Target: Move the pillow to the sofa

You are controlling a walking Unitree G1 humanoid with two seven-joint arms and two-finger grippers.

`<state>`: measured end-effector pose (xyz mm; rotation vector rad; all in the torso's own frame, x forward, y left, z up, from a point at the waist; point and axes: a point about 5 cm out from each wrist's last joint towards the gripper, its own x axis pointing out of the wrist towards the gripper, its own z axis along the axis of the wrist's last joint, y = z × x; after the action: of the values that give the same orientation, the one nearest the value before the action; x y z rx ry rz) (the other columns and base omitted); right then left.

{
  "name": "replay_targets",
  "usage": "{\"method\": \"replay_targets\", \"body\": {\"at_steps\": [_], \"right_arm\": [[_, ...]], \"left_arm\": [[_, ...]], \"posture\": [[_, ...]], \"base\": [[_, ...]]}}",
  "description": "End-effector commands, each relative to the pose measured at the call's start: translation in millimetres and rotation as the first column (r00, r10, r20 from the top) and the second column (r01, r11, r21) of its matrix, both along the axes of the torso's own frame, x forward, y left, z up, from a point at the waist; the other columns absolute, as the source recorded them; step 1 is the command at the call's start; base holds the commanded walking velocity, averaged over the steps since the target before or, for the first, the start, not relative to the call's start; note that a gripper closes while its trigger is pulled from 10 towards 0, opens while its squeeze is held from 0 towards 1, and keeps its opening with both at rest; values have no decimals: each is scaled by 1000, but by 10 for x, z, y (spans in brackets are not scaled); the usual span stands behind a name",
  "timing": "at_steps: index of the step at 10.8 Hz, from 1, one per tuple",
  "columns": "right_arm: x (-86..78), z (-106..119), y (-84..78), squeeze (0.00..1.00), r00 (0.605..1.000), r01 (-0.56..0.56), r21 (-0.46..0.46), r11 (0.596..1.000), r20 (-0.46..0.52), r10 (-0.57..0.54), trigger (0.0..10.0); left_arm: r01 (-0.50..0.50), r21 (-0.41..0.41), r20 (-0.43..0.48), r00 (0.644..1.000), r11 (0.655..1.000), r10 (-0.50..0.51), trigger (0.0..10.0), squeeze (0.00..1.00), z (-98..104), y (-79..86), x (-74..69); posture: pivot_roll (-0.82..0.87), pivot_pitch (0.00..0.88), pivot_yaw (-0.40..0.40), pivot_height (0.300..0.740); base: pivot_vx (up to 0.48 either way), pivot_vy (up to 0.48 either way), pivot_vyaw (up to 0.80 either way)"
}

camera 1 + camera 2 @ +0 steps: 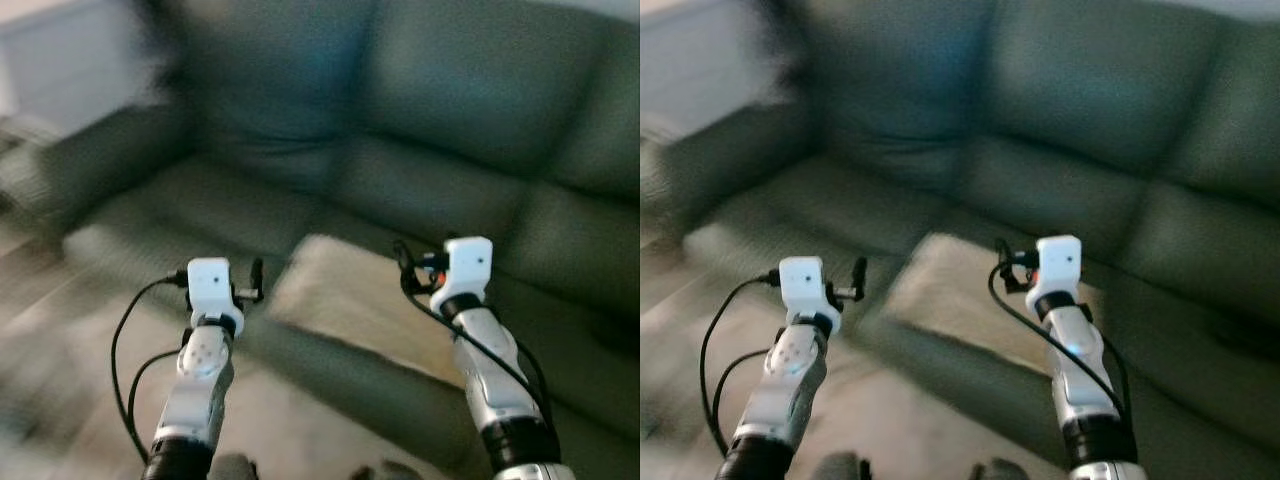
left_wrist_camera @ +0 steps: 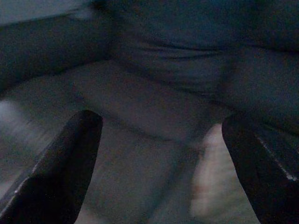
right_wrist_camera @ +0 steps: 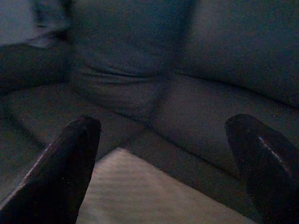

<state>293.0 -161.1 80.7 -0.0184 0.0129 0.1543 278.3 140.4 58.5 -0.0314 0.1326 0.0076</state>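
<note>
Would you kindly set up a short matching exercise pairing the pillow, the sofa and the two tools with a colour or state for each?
Column one:
1. pillow
2. sofa
3. left tool
4. right tool

Column two:
A. dark green
B. open, pointing at the seat to the left of the pillow
C. beige, lying on the seat's front edge
D. open, above the pillow

Pairs: 1-C, 2-A, 3-B, 4-D
</note>
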Motion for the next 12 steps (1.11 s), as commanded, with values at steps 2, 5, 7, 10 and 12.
{"method": "replay_targets", "body": {"at_steps": [2, 5, 7, 10, 12], "right_arm": [[2, 16, 81, 0, 1000, -25, 16, 1000, 12, 25, 10000], [7, 28, 81, 0, 999, -38, 7, 999, 20, 38, 10000], [10, 33, 78, 0, 999, -40, 5, 999, 22, 40, 10000], [10, 32, 99, 0, 999, -44, 6, 999, 23, 44, 10000], [8, 30, 104, 0, 999, -47, 7, 999, 22, 47, 10000]], "left_arm": [[-14, 15, -11, 1000, 1000, 14, 10000, 0, -37, 51, -18], [-13, 15, -6, 1000, 1000, 14, 10000, 0, -36, 24, -9], [-16, 26, -7, 1000, 1000, 16, 10000, 0, -41, 16, -6], [-24, 41, -15, 1000, 999, 25, 10000, 0, -64, 3, -13], [-23, 69, -10, 1000, 997, 24, 10000, 0, -64, 6, -10]], "posture": [[-71, 56, -56, 740], [-73, 61, -58, 740], [-74, 62, -58, 740], [-76, 67, -59, 740], [-76, 68, -59, 740]], "base": [[0, 480, 381], [0, 480, 683], [0, 480, 738], [0, 480, 735], [0, 240, 728]]}}
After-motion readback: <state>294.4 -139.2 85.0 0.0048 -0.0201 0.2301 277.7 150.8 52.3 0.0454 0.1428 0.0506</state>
